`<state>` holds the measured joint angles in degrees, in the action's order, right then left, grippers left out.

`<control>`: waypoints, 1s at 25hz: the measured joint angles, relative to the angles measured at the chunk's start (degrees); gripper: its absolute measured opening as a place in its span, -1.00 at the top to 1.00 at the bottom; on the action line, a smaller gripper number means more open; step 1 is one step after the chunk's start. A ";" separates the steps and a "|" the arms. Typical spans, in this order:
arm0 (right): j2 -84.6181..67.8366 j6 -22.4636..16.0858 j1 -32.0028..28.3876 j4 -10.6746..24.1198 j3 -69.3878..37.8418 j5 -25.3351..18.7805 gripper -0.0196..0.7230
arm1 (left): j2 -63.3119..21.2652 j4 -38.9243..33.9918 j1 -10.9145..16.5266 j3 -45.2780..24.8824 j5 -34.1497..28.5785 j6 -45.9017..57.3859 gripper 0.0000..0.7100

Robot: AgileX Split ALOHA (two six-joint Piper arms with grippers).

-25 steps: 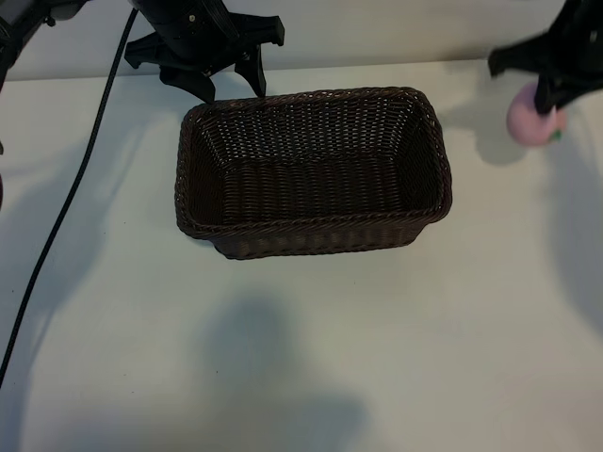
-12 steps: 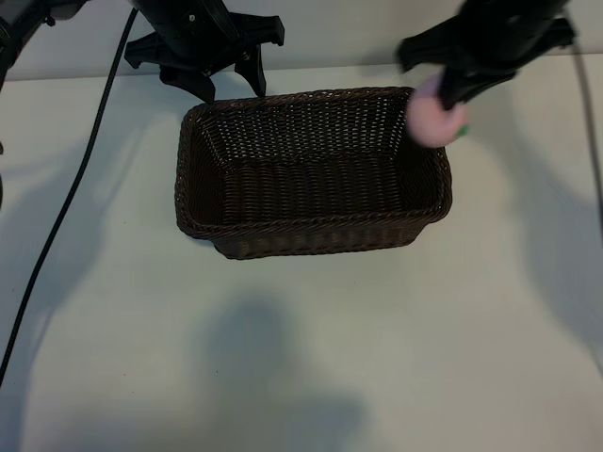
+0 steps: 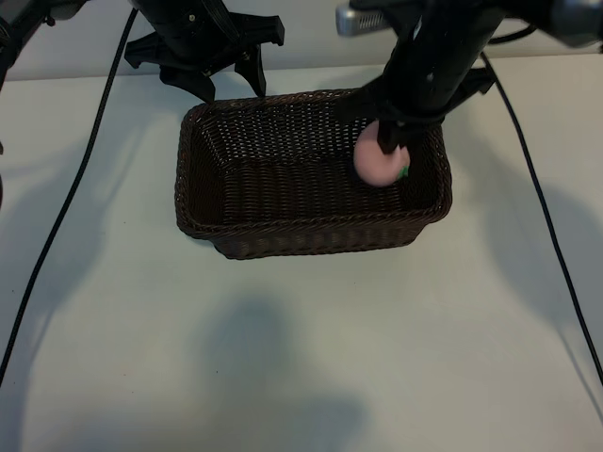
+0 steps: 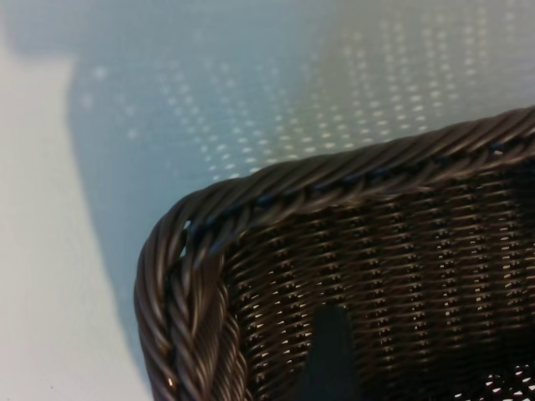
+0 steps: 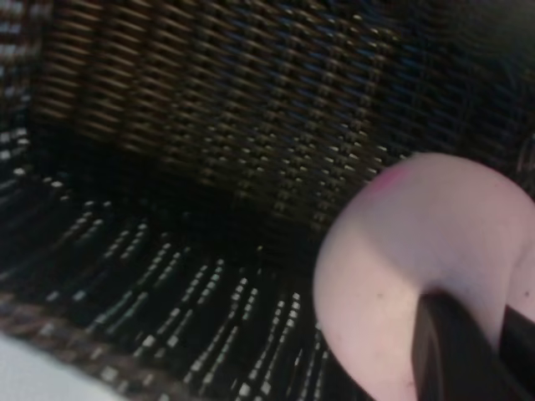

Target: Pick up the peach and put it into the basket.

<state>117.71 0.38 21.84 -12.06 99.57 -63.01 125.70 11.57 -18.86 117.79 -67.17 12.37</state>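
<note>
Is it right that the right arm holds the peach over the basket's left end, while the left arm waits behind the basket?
Not quite: the exterior view shows the right gripper holding the peach over the basket's right end. The left gripper does wait behind the basket.

Your two arms are mostly matte black. The left gripper (image 3: pixel 231 83) is an angular black bracket with two tapering black fingers. The right gripper (image 3: pixel 388 143) hangs from a thick black forearm carrying a grey block at its far end. Thin black cables (image 3: pixel 66 202) trail from each arm across the pale surface (image 3: pixel 301 358).
</note>
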 joint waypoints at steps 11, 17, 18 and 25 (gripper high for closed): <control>2.72 0.87 0.00 -1.04 1.13 0.44 0.39 | 0.00 0.00 0.00 0.00 0.00 0.00 -0.68; 2.72 1.94 0.00 -1.28 5.09 -3.03 -0.46 | 0.00 0.00 0.00 0.00 0.00 0.00 -0.68; 2.72 2.06 0.00 -1.28 5.90 -3.85 -0.51 | 0.00 0.00 0.00 0.00 0.00 0.00 -0.68; 2.72 2.38 -0.97 0.64 13.91 -6.77 -0.52 | 0.00 0.00 0.00 0.00 0.00 0.00 -0.68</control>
<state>120.43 2.76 20.87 -11.42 113.48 -69.78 125.70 11.57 -18.86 117.79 -67.17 12.37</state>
